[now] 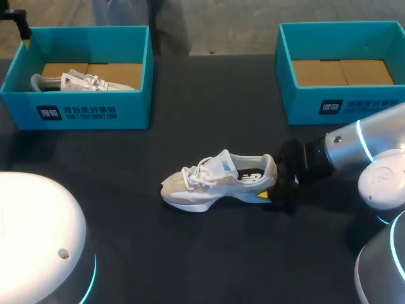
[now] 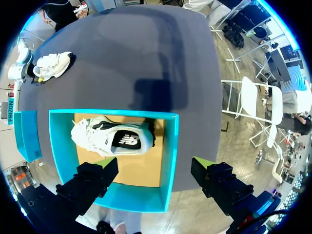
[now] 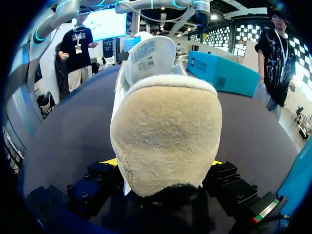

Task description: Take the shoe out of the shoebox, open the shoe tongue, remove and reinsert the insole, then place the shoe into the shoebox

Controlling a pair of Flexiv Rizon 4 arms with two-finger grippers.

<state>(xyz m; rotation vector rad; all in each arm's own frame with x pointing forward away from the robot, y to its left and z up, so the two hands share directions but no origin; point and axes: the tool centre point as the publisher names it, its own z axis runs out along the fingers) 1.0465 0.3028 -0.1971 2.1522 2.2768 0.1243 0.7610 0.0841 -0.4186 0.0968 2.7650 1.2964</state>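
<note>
A beige and white shoe (image 1: 218,180) lies on its sole in the middle of the dark table, toe toward the left. My right gripper (image 1: 273,189) is at its heel, one finger on each side; the right wrist view shows the heel (image 3: 165,131) filling the gap between the yellow tips, so the gripper is shut on the shoe. My left gripper (image 2: 153,170) hangs open above the far left corner of the left teal shoebox (image 2: 170,156), holding nothing. Inside that box lies a second white shoe (image 2: 112,138). The first shoe (image 2: 51,65) shows far off in the left wrist view.
The left shoebox (image 1: 82,111) stands at the back left with the second shoe (image 1: 82,81) in it. An empty teal shoebox (image 1: 342,104) with a cardboard floor stands at the back right. Bare dark tabletop (image 1: 190,253) stretches in front of the shoe.
</note>
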